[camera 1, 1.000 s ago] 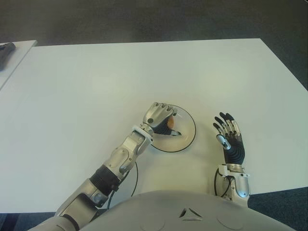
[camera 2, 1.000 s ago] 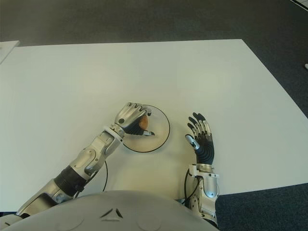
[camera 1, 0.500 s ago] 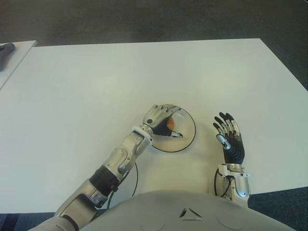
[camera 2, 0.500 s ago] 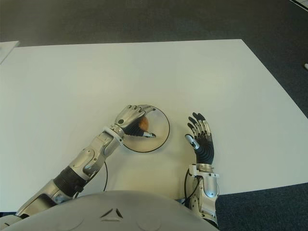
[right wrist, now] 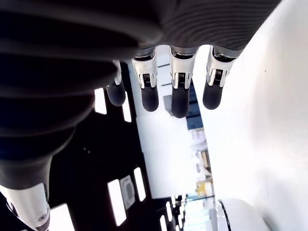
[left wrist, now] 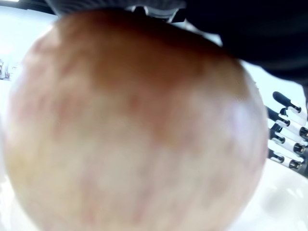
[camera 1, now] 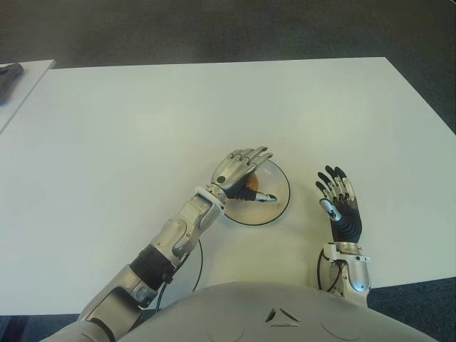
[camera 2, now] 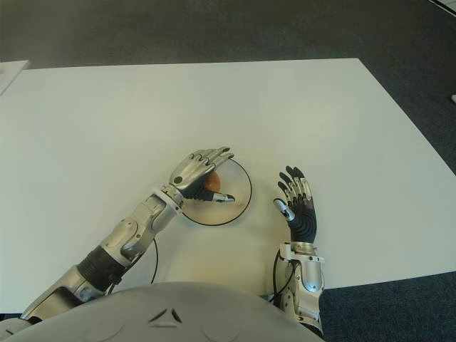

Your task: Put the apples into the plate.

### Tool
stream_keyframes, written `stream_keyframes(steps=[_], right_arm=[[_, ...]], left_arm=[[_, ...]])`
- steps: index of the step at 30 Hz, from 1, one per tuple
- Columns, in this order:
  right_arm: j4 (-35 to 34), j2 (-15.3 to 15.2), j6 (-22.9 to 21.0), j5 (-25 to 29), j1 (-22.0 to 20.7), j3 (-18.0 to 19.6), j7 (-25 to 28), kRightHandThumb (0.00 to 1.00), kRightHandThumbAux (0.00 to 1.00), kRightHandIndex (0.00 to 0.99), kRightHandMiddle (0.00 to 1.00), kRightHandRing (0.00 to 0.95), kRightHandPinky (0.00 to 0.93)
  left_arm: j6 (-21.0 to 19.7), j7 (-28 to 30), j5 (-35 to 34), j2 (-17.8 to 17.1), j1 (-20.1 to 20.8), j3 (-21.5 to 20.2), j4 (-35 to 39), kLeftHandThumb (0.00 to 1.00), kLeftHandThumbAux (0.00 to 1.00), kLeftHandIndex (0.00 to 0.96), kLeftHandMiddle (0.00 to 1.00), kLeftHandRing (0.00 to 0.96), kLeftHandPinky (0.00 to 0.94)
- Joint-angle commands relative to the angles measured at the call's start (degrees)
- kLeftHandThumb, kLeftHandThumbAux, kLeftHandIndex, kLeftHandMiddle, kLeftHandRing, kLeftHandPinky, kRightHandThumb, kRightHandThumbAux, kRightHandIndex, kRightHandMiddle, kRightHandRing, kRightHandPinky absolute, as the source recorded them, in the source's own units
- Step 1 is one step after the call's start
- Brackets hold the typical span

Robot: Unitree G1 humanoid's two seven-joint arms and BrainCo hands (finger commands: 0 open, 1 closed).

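Left hand [camera 1: 239, 171] fingers now spread, apple [camera 1: 251, 183] mostly hidden

Apple in the plate, near the table's middle.

The plate [camera 1: 279, 191] sits on the table [camera 1: 142, 128], in front of the robot. The apple [camera 1: 251, 184] lies in the plate's left half, under the left hand [camera 1: 239, 171] with fingers spread above it. The right hand [camera 1: 342, 206] shows just right of the plate, apart from it.
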State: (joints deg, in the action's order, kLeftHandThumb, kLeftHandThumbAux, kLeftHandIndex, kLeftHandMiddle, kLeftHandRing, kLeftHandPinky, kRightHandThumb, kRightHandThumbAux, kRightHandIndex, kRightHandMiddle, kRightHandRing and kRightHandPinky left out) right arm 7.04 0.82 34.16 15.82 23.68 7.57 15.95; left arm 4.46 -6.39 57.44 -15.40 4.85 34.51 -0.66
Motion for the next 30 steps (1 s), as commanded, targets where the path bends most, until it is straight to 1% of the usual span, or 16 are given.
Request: stream_keyframes(steps=[1,6,20,26,30], right_arm=[[1.78,0.19,-1.47,-0.76,0.59,-0.17,-0.51,0.211,0.652,0.084,0.121,0.125,0.148],[1.94,0.11,-1.39,-0.78,0.49,-0.24,-0.43,0.209,0.649,0.081,0.119,0.122,0.143],[1.89,0.13,-1.03,-1.52,0.69,-0.40,-0.63,0.208,0.640,0.081,0.119,0.119,0.135],[1.89,0.16,-0.80,-1.56,0.76,-0.41,-0.50,0.202,0.643,0.081,0.119,0.119,0.137],[1.91,0.09,-0.98,-1.34,0.83,-0.47,-0.29,0.201,0.644,0.084,0.119,0.118,0.136]], left_arm=[[0.08,0.18,-0.38,-0.59,-0.31,-0.33,-0.76,0.071,0.235,0.000,0.000,0.000,0.000],[-0.27,1.11,-0.34,-0.79,-0.31,-0.32,-0.33,0.072,0.230,0.000,0.000,0.000,0.000],[-0.33,0.05,-0.43,-0.99,-1.07,-0.93,0.96,0.077,0.221,0.000,0.000,0.000,0.000],[-0.10,1.90,-3.47,-2.41,-2.47,-4.33,6.16,0.092,0.208,0.000,0.000,0.000,0.000],[-0.32,1.44,-4.53,-2.34,-4.12,-5.85,8.61,0.108,0.204,0.000,0.000,0.000,0.000]])
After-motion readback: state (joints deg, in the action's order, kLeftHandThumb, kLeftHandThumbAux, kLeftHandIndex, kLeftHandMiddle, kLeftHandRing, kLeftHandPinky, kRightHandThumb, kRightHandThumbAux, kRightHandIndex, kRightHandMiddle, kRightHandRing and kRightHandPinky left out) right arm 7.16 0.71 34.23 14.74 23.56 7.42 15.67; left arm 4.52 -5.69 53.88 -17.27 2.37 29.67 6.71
